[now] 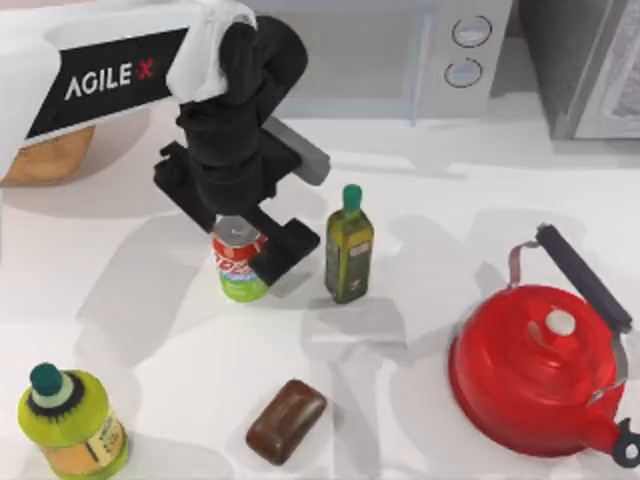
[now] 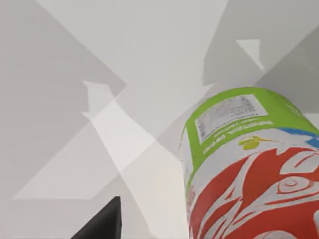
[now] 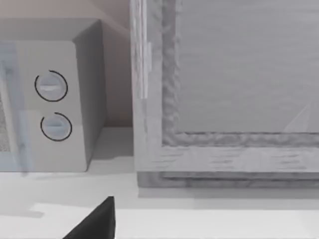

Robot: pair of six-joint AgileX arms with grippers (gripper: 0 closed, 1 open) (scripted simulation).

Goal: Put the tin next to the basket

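My left gripper [image 1: 243, 262] is at the tin [image 1: 240, 262], which stands upright on the white table [image 1: 150, 340] left of center, just beside the olive-oil bottle [image 1: 349, 246] on its right. From above, 1 dark finger [image 1: 285, 247] lies against the tin's right side and the wrist covers the other, and I judge the jaws are still open around the can near its upper band, though the far side is hidden. In the left wrist view the tin [image 2: 249, 169] sits very close to the camera, but a gap still shows between finger and tin, which fits open jaws about to close, not a finished grasp. The basket [image 1: 45, 158] is at the far left edge of the table, partly under my left arm, well apart from the tin. The step in hand is closing the gripper on the tin. Once the tin is held, I judge that I should raise the tin straight up before moving sideways, so its base clears the table without dragging and the can does not swing toward the olive-oil bottle. I should then travel left and toward the back, keeping the tin upright, and set it down just beside the basket wall without touching it. The yellow-green bottle [image 1: 70, 425] at the front left stays clear of that path. My right arm is parked; its wrist camera faces the microwave [image 3: 55, 99].
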